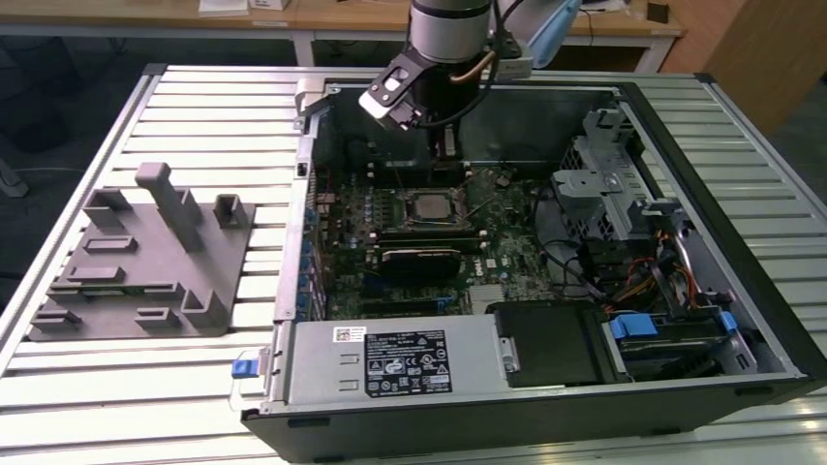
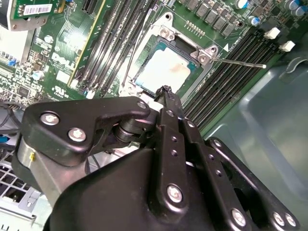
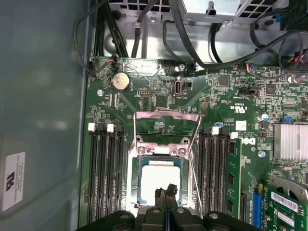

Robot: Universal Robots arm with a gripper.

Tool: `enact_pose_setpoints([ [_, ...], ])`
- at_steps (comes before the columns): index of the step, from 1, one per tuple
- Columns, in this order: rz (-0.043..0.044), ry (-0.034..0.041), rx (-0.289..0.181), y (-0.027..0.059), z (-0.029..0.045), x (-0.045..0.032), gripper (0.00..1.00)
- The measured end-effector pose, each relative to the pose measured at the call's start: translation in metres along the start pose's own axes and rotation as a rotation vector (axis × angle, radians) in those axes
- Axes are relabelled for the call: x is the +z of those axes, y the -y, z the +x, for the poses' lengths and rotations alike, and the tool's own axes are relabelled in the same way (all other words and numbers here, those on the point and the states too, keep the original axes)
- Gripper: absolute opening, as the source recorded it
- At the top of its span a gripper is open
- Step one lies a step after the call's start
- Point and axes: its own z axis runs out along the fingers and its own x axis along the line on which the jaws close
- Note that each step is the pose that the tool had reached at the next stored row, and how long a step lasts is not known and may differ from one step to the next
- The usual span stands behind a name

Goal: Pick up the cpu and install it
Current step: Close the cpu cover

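Directly beneath gripper (image 3: 166, 191): cpu (image 3: 154, 178) seen lying flat in socket (image 3: 135, 183). 2 fingers pressed together, nothing gripped. Placement judged done. Load frame (image 3: 167, 113), beyond fingertips, not yet closed. Closing calls for straight, gentle press.

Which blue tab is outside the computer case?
The blue tab at the exterior view's left, beside the power supply; the other two sit inside.

Black end effector (image 1: 444, 152) inside computer case (image 1: 543, 426)
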Motion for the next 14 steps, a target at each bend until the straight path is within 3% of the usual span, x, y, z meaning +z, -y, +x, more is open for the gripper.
enact_pose_setpoints([
  [8,0.0000,0.0001,0.000,-0.0003,-0.0002,-0.0069,0.11],
  [14,-0.0001,0.0000,0.000,-0.0003,-0.0002,-0.0071,0.11],
])
